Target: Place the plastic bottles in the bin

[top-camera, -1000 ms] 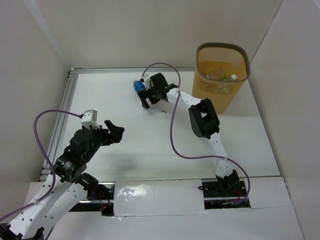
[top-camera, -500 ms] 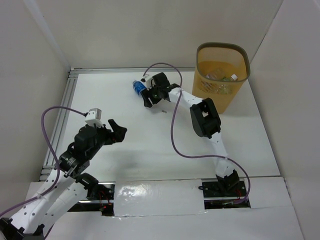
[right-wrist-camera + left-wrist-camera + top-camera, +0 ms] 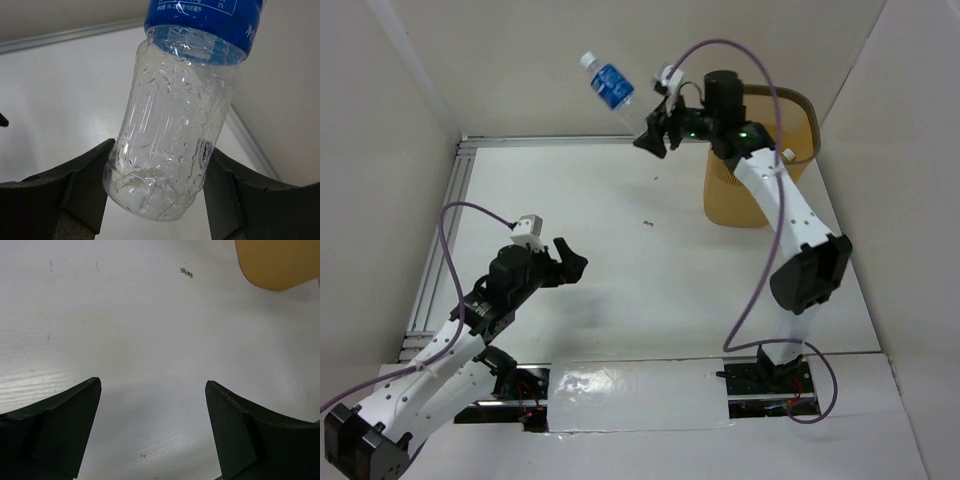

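The right claw [image 3: 653,137] clamps the base of a clear, ribbed plastic bottle with a blue label and white cap [image 3: 611,86] — held tilted in the air, left of the tall yellow-orange mesh-sided plastic bin [image 3: 732,198], droplets beading inside its crinkled wall. The left claw [image 3: 566,262] hangs empty over the smooth white worktop [image 3: 580,190] — matte black fingers [image 3: 55,430] spread wide.

The blue-labelled bottle [image 3: 613,87] is clear, its cap white, its label blue with white print; the bin [image 3: 725,200] is translucent yellow-orange, finely meshed; the bench [image 3: 620,300] is white; the left pincer [image 3: 570,257] and right pincer [image 3: 655,135] are black; the cable [image 3: 720,42] is purple.
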Tool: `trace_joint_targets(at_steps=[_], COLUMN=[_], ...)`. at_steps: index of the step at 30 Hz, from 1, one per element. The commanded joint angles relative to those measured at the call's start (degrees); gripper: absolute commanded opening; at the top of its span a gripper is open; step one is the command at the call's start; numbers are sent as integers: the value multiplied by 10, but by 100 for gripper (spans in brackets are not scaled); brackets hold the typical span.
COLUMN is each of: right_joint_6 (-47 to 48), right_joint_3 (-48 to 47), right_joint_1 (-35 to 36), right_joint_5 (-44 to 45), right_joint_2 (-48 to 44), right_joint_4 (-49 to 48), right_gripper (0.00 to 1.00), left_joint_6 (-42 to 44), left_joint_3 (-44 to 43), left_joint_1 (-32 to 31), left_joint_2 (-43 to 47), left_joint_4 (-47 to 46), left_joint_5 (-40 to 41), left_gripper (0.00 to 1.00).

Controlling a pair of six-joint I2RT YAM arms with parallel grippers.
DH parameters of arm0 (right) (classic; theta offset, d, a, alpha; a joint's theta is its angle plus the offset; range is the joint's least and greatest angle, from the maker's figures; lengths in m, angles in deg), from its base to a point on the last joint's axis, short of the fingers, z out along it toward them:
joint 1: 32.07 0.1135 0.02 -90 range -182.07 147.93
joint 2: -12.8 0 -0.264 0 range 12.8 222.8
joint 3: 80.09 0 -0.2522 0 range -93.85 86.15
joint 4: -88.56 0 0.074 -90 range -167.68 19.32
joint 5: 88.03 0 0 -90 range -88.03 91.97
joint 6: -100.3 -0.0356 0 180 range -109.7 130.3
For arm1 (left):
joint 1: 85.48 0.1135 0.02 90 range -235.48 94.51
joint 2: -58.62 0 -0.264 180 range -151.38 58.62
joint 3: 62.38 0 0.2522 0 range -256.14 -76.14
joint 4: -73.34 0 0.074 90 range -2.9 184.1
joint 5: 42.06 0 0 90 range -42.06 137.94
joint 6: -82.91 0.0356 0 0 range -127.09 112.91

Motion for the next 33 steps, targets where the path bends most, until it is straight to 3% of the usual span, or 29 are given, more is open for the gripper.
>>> trace_joint_targets(at_steps=[1,6,7,17,20,21,23,24,33], right_joint_6=[1,-36,-37,28,45,50,51,51,-5], right_joint_3=[-3,30,44,152,171,171,171,171,124], right_joint_1=[-37,-140,-197,-344,-365,-365,-377,-377,-388], right_joint_5=[5,22,14,-48,-54,-59,-60,-60,-60], right_joint_2=[-54,-108,-122,-174,-179,-172,-166,-166,-154], right_joint_4=[-34,-51,-45,12,17,17,17,23,5], right_gripper=[11,11,11,17,35,67,95,100,100], left_joint_6=[12,22,22,28,33,33,39,39,50], left_joint_3=[0,-5,-5,-28,-39,-39,-45,-50,-61], left_joint_1=[-3,-3,-3,-15,-21,-27,-32,-32,-48], left_joint_2=[-19,-46,-54,-109,-125,-132,-138,-138,-143], left_joint_4=[-69,-103,-110,-141,-141,-141,-146,-146,-134], left_joint_5=[-28,-44,-49,-71,-71,-71,-71,-71,-72], left_gripper=[98,98,98,98,98,98,98,98,98])
